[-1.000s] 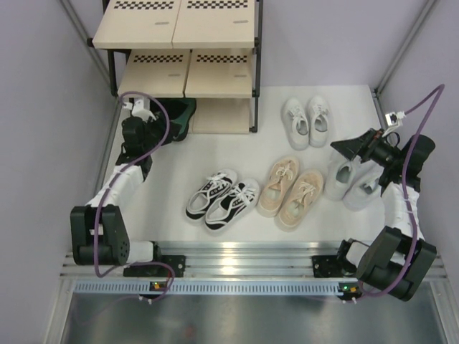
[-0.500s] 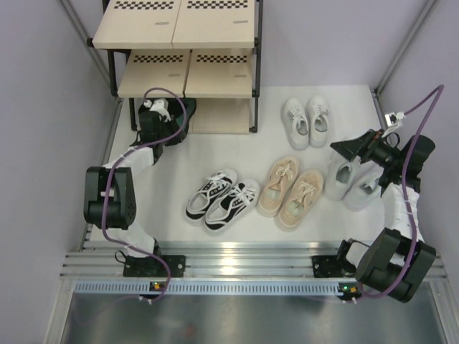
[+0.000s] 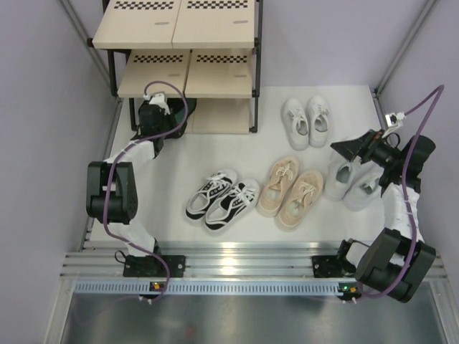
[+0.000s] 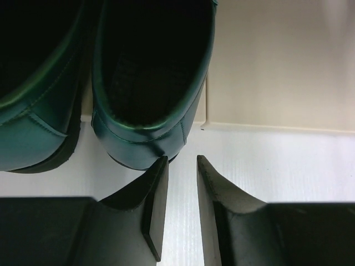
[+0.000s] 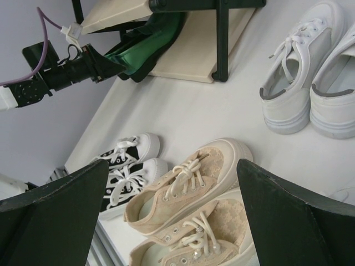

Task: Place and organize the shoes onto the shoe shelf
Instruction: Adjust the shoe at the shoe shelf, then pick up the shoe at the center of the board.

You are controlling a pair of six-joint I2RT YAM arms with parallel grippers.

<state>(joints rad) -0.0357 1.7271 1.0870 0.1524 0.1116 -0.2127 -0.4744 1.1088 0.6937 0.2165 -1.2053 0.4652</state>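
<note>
Green shoes (image 4: 138,141) sit at eleven o'clock on the shelf's (image 3: 215,29) bottom board. The left gripper (image 4: 182,160), a little open, holds nothing. The right gripper (image 5: 172,166) gapes wide, empty. Four pairs (image 3: 290,190) wait on the table (image 3: 251,143).

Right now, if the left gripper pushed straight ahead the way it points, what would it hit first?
Most likely the heel of the dark green shoe, just ahead of the left gripper and slightly to one side; beside it lies the bottom board of the shoe shelf. Depth is unclear.

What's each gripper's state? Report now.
Left gripper: slightly open, empty, tips at the green shoe heel.
Right gripper: wide open, empty.
</note>
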